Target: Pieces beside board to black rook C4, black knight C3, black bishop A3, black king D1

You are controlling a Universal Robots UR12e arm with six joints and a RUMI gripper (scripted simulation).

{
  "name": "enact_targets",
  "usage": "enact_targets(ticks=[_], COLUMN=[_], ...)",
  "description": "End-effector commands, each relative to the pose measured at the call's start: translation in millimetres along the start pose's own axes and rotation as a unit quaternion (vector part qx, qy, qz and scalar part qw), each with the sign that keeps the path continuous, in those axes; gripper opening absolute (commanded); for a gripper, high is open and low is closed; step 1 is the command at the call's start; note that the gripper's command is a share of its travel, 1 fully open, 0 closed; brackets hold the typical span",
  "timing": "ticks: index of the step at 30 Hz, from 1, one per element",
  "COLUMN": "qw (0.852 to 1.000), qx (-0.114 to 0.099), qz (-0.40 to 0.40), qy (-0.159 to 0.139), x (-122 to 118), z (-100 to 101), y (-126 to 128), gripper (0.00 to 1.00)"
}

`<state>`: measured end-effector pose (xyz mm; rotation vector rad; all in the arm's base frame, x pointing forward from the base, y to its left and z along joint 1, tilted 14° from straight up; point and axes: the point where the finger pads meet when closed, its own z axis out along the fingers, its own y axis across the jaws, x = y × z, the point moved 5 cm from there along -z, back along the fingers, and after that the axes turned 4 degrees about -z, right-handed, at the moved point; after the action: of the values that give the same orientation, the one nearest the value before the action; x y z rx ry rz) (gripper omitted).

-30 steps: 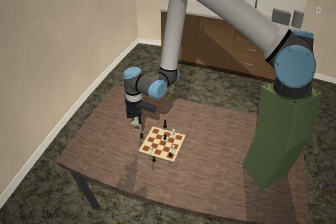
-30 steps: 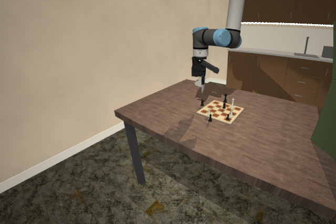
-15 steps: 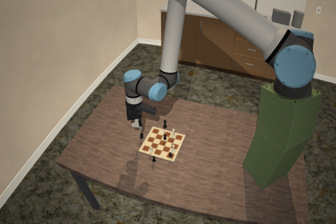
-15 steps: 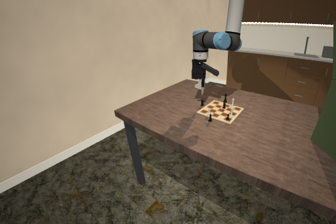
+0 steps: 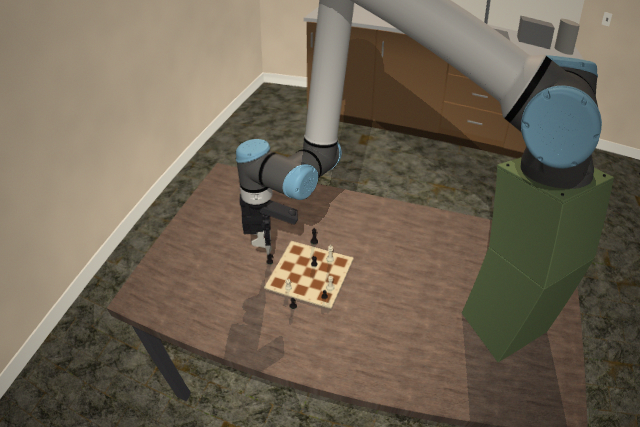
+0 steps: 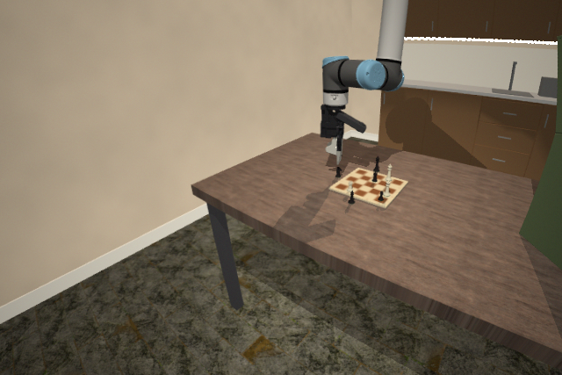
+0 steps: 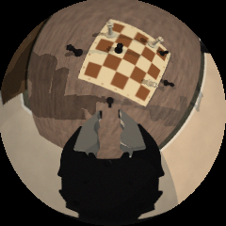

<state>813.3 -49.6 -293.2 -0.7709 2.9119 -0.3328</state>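
The chessboard [image 5: 308, 297] [image 6: 367, 200] [image 7: 85, 73] lies mid-table. My gripper [image 5: 267, 246] [image 6: 338, 160] [image 7: 109, 110] hangs just above a small black piece [image 5: 269, 258] [image 6: 338, 172] [image 7: 109, 101] that stands on the table beside the board's left edge. The fingers are a little apart, with bare table showing between them. A tall black piece [image 5: 313, 236] [image 6: 377, 164] [image 7: 71, 48] stands off the board behind it. Another black piece [image 5: 293, 302] [image 6: 351, 198] [image 7: 168, 84] stands off the front edge. A black piece [image 5: 313, 260] [image 7: 119, 47] stands on the board.
Three white pieces [image 5: 329, 252] [image 5: 288, 285] [image 5: 329, 282] and a small black piece [image 5: 324, 295] stand on the board. The arm's green pedestal [image 5: 537, 257] is at the table's right. The table's left edge [image 5: 155, 236] is near the gripper.
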Motion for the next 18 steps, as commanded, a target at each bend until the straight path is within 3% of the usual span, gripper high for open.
enact_targets(ticks=[1,18], qw=[1.000,1.000], qx=[0.000,0.000], qz=[0.000,0.000], qy=[-0.001,-0.001], x=[-0.6,-0.6], z=[5.2,11.6], y=[-0.4,-0.4], gripper=[0.22,0.22])
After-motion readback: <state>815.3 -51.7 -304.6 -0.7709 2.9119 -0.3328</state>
